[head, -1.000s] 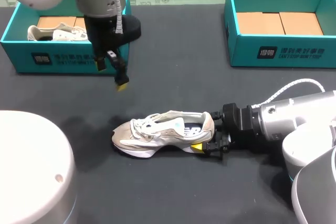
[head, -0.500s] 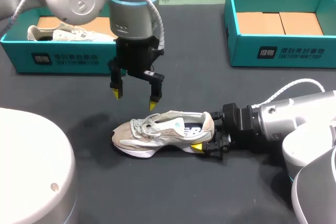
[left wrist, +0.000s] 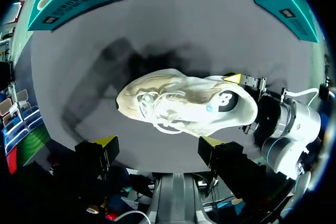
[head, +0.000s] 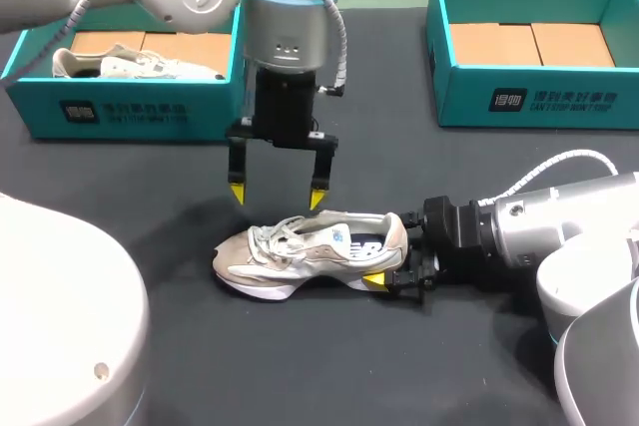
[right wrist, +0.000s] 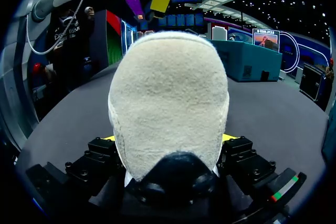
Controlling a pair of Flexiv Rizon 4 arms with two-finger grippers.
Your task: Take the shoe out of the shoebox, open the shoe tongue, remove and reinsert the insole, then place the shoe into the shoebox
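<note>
Risk: left jaws, wide open over the beige mesh sneaker (head: 310,249), could snag laces (head: 270,238) instead of tongue (head: 305,224); right jaws clamp its heel (head: 394,234), which may twist.

Setting: exhibition hall. Evidence: left arm (head: 285,17), right arm (head: 559,221), black bench (head: 379,77), teal left shoebox (head: 120,112), teal right shoebox (head: 544,99).

The shoe (head: 315,246), a pale cream-and-grey sneaker with loose laces, stands upright on its sole mid-table, toe toward the left side, its heel clamped in the right gripper (head: 397,268). At the far edge sit two open teal shoeboxes: the left box (head: 120,112) holds a second shoe (head: 110,64), and the right box (head: 539,99) only cardboard (head: 529,45).
</note>
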